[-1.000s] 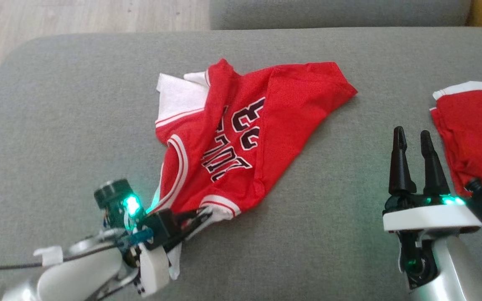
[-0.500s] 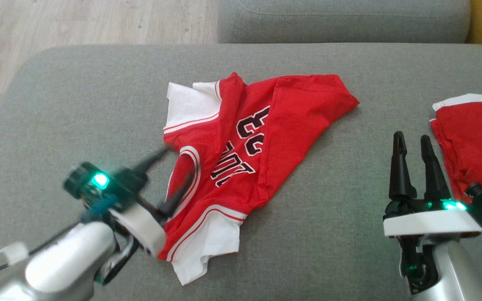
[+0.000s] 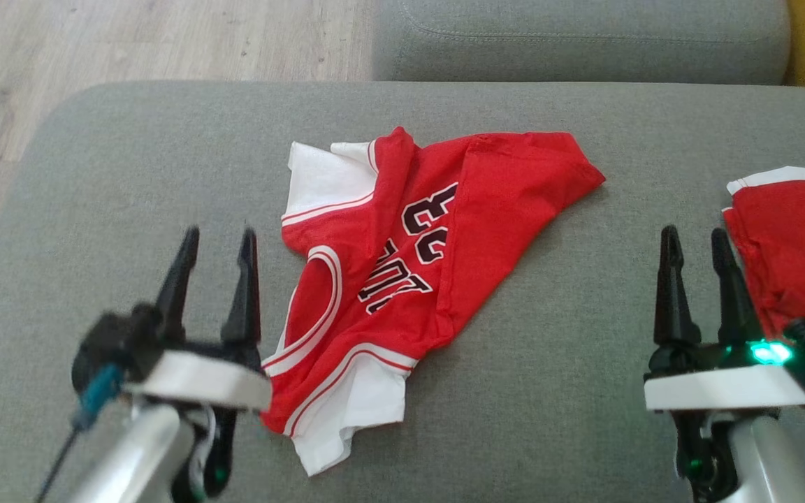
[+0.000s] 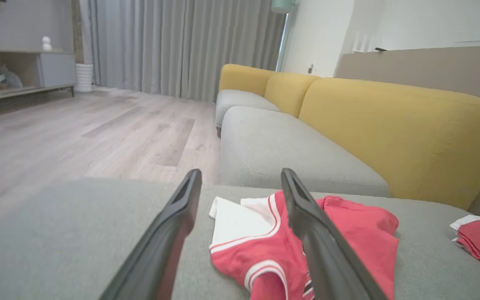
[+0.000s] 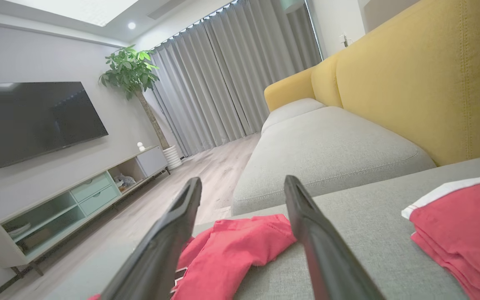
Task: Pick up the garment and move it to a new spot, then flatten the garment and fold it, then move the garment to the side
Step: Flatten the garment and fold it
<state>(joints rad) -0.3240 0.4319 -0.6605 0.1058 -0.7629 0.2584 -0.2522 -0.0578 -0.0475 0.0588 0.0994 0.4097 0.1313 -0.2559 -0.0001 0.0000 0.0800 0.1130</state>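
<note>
The left gripper (image 3: pixel 221 234) stands at the lower left of the head view. Its two dark fingers point up the frame and are spread, with nothing between them. Its left forearm (image 3: pixel 130 454) rises from the bottom edge, leaning a little to the right. The white wrist collar sits just beside the lower left hem of the jersey (image 3: pixel 444 230); whether it touches the cloth cannot be told.

The right gripper (image 3: pixel 693 232) mirrors that pose at the lower right. Its fingers are upright and parted, gripping nothing, above a right forearm (image 3: pixel 759 454) that climbs from the bottom edge. It is well apart from the jersey and just left of a second garment (image 3: pixel 794 251), red with a white edge, at the right border.

The jersey lies crumpled at the centre of the grey sofa (image 3: pixel 130 175), red with white trim and dark lettering. One white sleeve is at its upper left and another at its lower edge, and the red body runs toward the upper right. Wood floor (image 3: pixel 130 42) fills the upper left corner.

In the left wrist view the fingers run low over the seat, and the right one crosses in front of the jersey. A yellow backrest (image 4: pixel 390 125) stands at the upper right. In the right wrist view the open fingers frame the jersey's red end at the bottom centre.
</note>
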